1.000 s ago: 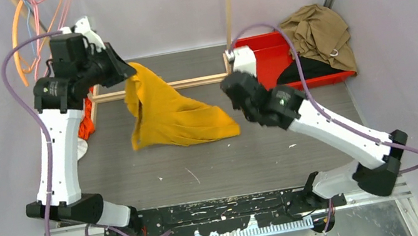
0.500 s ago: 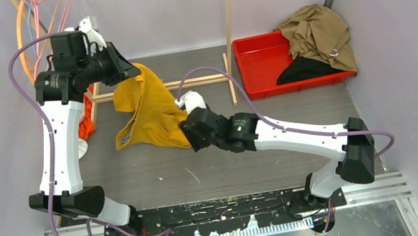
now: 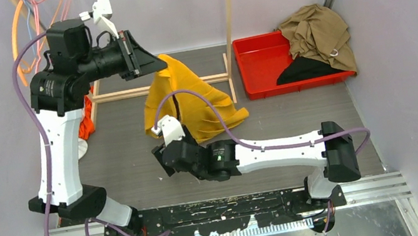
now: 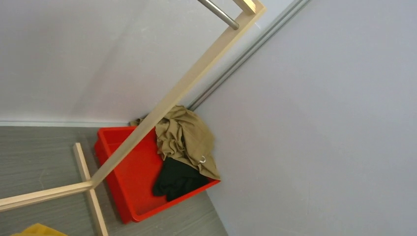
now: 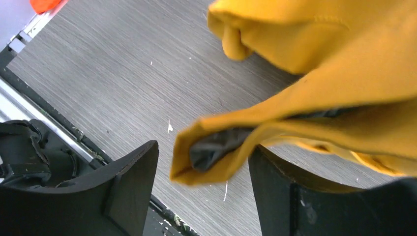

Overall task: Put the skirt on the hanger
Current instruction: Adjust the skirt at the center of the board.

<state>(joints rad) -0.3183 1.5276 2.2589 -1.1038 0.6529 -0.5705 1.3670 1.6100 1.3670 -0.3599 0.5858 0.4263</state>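
Right wrist: folded mustard skirt (image 5: 344,88), grained grey tabletop (image 5: 123,64)

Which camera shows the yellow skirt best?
The top external view: it shows nearly the whole yellow skirt, hanging down to the table. The right wrist view catches one corner between its open fingers; the left wrist view shows only a sliver.

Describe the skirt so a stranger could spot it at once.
Start at the grey table, then find the wooden rail lying across its far half. The skirt is the bunched cloth over that rail's right half: mustard yellow, unlike the khaki garment and black garment in the red bin to its right.
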